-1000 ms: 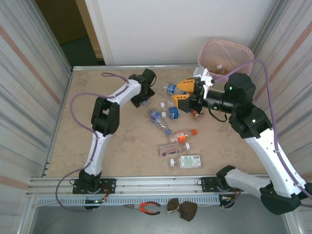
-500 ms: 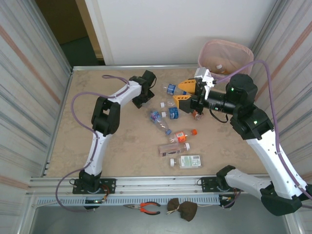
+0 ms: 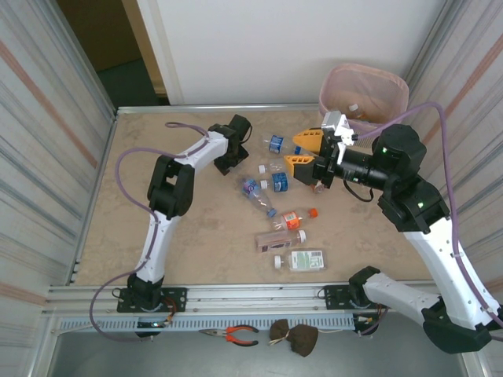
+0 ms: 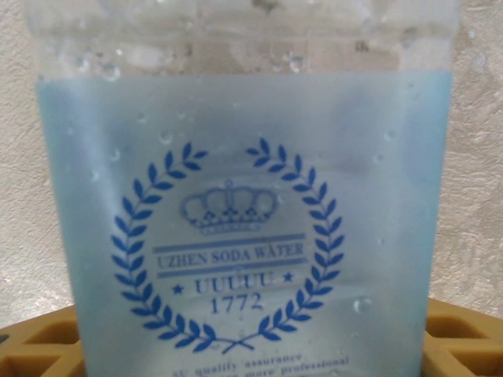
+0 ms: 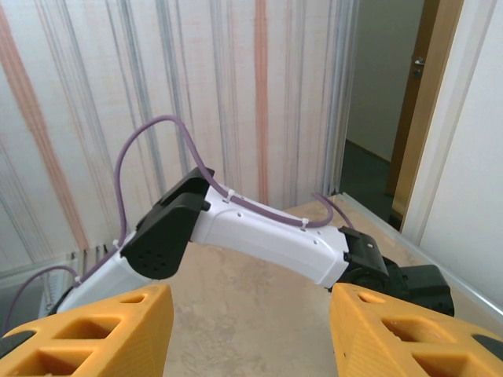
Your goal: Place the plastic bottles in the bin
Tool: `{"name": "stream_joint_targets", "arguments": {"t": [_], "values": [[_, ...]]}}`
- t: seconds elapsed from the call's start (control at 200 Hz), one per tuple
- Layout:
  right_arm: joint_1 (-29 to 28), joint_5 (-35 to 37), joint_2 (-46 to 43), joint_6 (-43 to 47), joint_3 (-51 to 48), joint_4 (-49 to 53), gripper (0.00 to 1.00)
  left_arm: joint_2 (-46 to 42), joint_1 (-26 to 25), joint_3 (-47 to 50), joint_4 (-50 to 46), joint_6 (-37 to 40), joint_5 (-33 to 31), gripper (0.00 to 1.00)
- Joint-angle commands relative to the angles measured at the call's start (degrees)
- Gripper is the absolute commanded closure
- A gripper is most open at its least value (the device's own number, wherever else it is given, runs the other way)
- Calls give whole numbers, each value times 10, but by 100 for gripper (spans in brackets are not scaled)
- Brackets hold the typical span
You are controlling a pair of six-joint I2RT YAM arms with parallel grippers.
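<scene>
Left wrist: left gripper [image 4: 251,345] has closed in, now pinching soda water bottle [image 4: 244,196] by its sides; lift toward bin [image 3: 363,82] likely next. Right gripper [image 5: 250,330] spread, empty.

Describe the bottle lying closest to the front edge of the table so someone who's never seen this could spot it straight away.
Start at the near edge of the table, just right of centre. The closest bottle there lies on its side, cap pointing left. Its clear body and pale green label set it apart from the brownish bottle behind it and the orange-capped bottle beyond.
</scene>
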State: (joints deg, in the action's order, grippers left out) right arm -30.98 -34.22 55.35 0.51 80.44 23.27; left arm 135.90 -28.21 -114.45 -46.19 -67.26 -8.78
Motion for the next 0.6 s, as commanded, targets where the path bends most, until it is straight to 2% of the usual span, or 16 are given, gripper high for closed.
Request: {"name": "stream_joint_targets", "arguments": {"t": [0.0, 0.26, 0.466, 0.596], "values": [[3, 12, -8, 6, -3, 1, 46, 6, 4, 19, 7, 14, -1, 37], [3, 44, -17, 1, -13, -16, 46, -80, 3, 90, 78, 96, -28, 42], [3, 69, -24, -6, -25, -38, 45, -206, 3, 204, 233, 260, -11, 43], [3, 81, -30, -11, -33, -50, 45, -297, 4, 287, 340, 369, 39, 44]]}}
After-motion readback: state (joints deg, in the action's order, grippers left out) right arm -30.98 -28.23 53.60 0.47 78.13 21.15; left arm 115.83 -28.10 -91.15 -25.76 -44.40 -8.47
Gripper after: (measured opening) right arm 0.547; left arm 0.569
